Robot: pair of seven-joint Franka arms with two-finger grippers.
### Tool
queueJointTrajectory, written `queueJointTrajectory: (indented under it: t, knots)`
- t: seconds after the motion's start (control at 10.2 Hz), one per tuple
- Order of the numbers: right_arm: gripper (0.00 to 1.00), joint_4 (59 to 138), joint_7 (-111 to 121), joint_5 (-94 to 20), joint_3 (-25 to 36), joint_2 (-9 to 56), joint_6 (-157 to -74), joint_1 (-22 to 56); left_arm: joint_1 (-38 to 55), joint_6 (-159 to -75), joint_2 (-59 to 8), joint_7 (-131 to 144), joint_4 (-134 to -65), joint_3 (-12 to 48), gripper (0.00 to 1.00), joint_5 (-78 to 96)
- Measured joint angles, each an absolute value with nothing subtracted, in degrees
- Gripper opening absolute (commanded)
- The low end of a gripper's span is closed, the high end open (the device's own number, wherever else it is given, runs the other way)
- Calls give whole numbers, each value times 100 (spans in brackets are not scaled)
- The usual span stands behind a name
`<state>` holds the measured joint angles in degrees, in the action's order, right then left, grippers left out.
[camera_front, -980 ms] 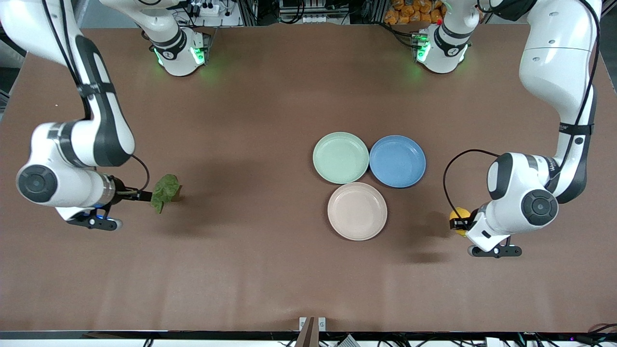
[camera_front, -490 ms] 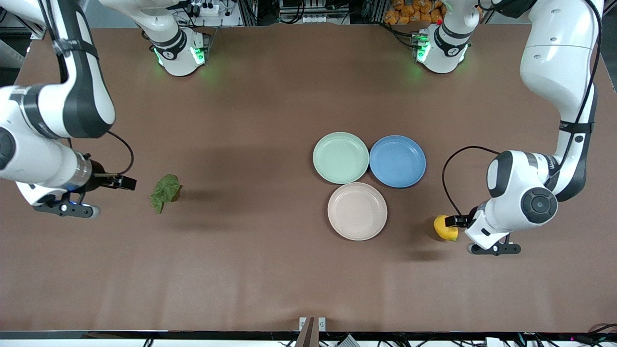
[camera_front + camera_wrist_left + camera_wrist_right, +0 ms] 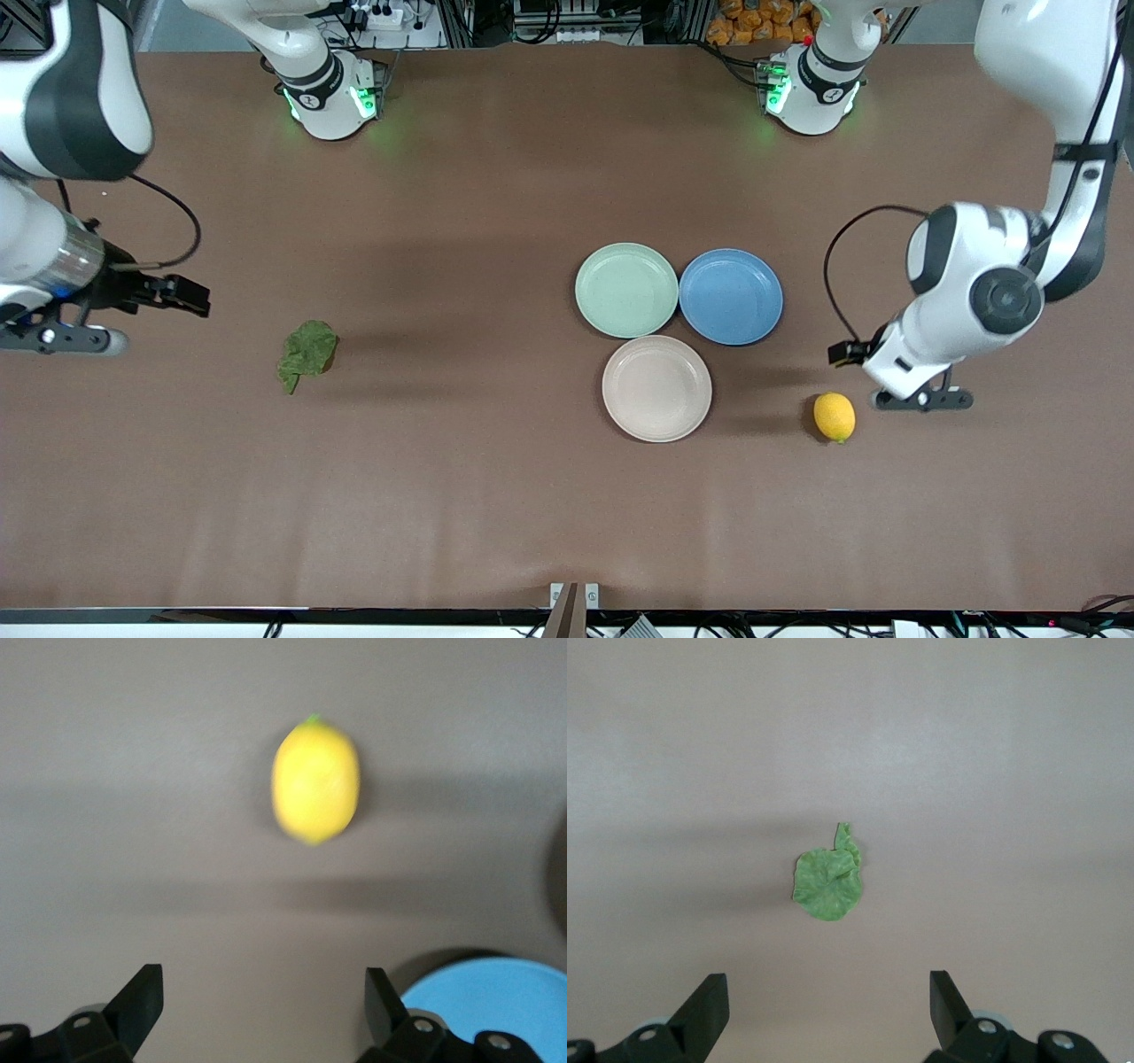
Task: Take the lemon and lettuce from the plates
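Observation:
The lemon (image 3: 834, 416) lies on the bare table toward the left arm's end, beside the beige-pink plate (image 3: 656, 388); it shows in the left wrist view (image 3: 315, 783). The lettuce (image 3: 306, 352) lies on the table toward the right arm's end; it shows in the right wrist view (image 3: 828, 881). The mint green plate (image 3: 626, 290) and the beige-pink plate hold nothing. My left gripper (image 3: 842, 353) is open and empty, up in the air over the table by the lemon. My right gripper (image 3: 190, 297) is open and empty, raised over the table near the lettuce.
A blue plate (image 3: 731, 296) with nothing on it touches the mint green plate and shows at the edge of the left wrist view (image 3: 496, 992). The two arm bases (image 3: 332, 89) stand along the table's edge farthest from the front camera.
Both grippers let go of their things and rose away. The lemon now rests on the table by the beige-pink plate; the lettuce lies flat where it was set down.

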<state>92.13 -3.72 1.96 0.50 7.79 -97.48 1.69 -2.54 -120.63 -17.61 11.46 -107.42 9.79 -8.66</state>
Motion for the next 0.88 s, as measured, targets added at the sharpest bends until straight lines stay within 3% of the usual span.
queueJointTrajectory:
  t: [0.59, 0.88]
  knots:
    - [100, 8610, -291, -3, 35, 403, -8904, 108, -503, -12073, -431, 1150, -11812, 983, 100, -505]
    - [100, 8324, -246, -171, 32, 388, -8643, 101, -492, -12192, -244, 1150, -11334, 1042, 100, -84]
